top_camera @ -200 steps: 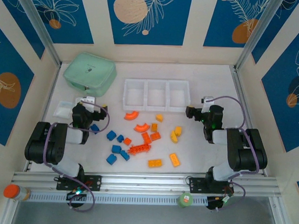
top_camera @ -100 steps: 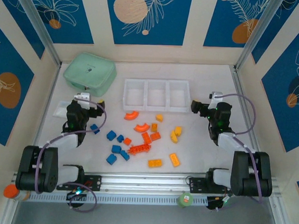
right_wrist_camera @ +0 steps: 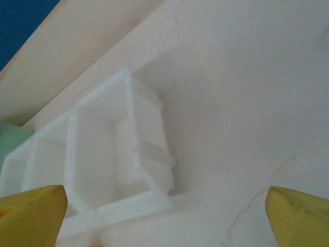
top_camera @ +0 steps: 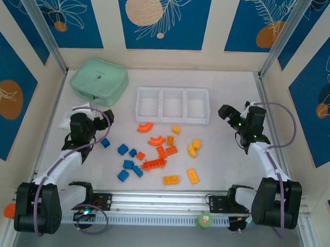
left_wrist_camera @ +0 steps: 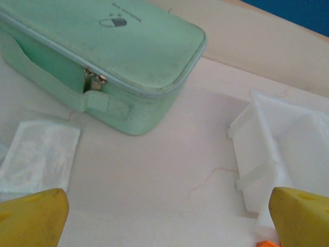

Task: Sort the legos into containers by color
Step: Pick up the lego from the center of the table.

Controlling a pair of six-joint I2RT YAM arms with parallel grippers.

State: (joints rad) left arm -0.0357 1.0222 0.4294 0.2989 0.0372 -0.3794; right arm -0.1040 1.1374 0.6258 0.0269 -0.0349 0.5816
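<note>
I'm at the opening step: the small red-orange, yellow-orange and blue plastic legos (top_camera: 154, 164) lie scattered on the table, near the three joined translucent white bins (top_camera: 161, 104). The left gripper (top_camera: 102, 118) and right gripper (top_camera: 225, 112) hang spread wide, holding nothing. Next, I'd lower one over a single brick.

Robot test cell, laboratory type. Pale surface (top_camera: 229, 159) boxed in by blue leaf-print wall panels (top_camera: 161, 19). Left arm (top_camera: 58, 167) and right arm (top_camera: 265, 160) bolted to an aluminium rail (top_camera: 161, 201).
</note>
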